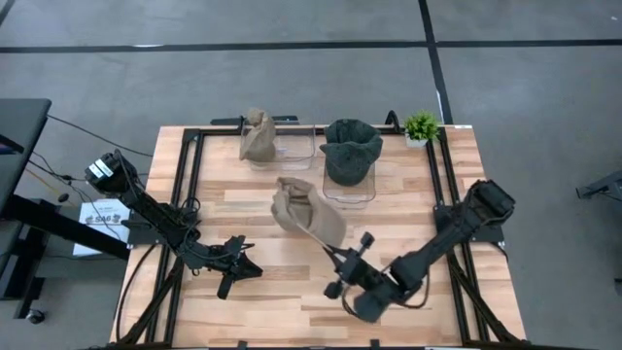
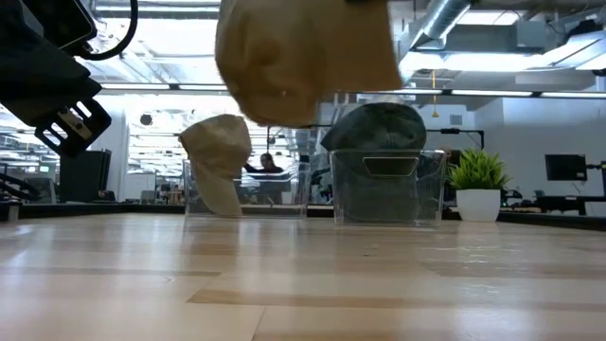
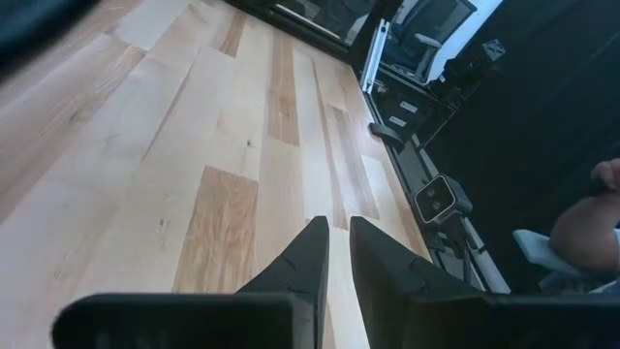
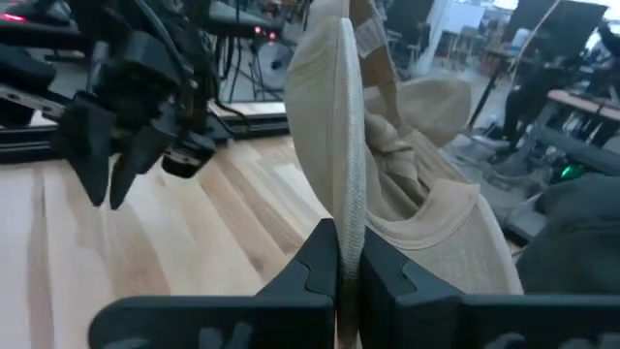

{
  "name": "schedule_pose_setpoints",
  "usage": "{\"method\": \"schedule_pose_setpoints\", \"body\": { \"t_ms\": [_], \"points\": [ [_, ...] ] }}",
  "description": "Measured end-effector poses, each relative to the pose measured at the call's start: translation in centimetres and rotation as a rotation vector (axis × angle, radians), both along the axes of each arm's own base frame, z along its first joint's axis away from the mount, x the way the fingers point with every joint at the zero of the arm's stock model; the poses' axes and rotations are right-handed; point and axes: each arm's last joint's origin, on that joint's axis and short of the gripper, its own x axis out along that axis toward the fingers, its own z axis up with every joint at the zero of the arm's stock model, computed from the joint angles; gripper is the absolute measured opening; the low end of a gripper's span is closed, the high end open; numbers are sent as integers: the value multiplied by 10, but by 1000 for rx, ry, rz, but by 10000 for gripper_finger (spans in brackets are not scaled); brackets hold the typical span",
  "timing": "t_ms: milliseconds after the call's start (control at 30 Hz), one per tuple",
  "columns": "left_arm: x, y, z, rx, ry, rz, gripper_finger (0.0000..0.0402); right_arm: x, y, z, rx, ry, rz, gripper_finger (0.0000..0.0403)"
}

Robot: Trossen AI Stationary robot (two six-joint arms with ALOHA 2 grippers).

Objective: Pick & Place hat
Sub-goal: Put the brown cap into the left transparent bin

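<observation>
A tan hat [image 1: 307,214] hangs in the air over the middle of the table, held by my right gripper [image 1: 335,255], which is shut on it. In the low view the hat [image 2: 303,57] is well above the tabletop. A second tan hat [image 1: 258,136] sits in a clear bin at the far edge. A dark grey-green hat [image 1: 350,151] sits in the clear bin [image 1: 367,190] to its right. My left gripper [image 1: 248,268] is shut and empty, near the table's front left; it also shows in the right wrist view [image 4: 116,174]. My right gripper pinches the tan hat's brim [image 4: 349,208] at its edge between its two fingers [image 4: 315,262]. The fingers come from the table's near right side, slanting toward the far left. The brim stands on edge in the hold. The crown [image 4: 426,194] lies beyond the fingers, lifted clear of the table.
A small potted plant [image 1: 421,126] stands at the far right corner, beside the bins. Black rails [image 1: 190,185] run along the table's left and right sides. Bare wood lies between the arms and the near edge. A person [image 3: 591,218] sits beyond the table.
</observation>
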Motion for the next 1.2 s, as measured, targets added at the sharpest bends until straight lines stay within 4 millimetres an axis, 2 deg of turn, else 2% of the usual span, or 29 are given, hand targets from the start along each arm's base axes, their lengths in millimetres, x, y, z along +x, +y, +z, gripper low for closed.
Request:
{"method": "schedule_pose_setpoints", "body": {
  "t_ms": [67,167,300,400,500,600,667,833,933,1033,1067,1133,1200],
  "points": [
    [0,0,0,0,0,0,44,-8,2,1,-14,7,-14,3],
    [0,0,0,0,0,0,44,-20,-7,-2,16,34,-56,2],
    [0,0,0,0,0,-1,44,-35,-22,-18,131,74,-73,2],
    [0,0,0,0,0,-1,44,-38,-27,-28,241,111,18,1],
    [0,0,0,0,0,-1,44,-33,-27,-32,330,110,239,1],
    [0,0,0,0,0,-2,44,-28,-30,-32,363,28,470,1],
    [0,0,0,-2,0,-6,44,-27,-35,-32,368,-47,544,1],
    [0,-1,0,-5,0,-13,44,-30,-58,-34,401,-265,534,4],
    [0,-1,0,-5,1,-15,44,-38,-69,-35,419,-463,554,2],
    [0,-1,0,-6,2,-20,44,-51,-76,-44,392,-651,584,2],
    [0,-1,0,-6,2,-20,44,-52,-77,-50,387,-632,557,2],
    [0,-1,0,-6,2,-19,44,-50,-82,-54,392,-588,395,3],
    [0,-1,0,-6,2,-20,44,-42,-84,-56,443,-671,359,5]
  ]
}}
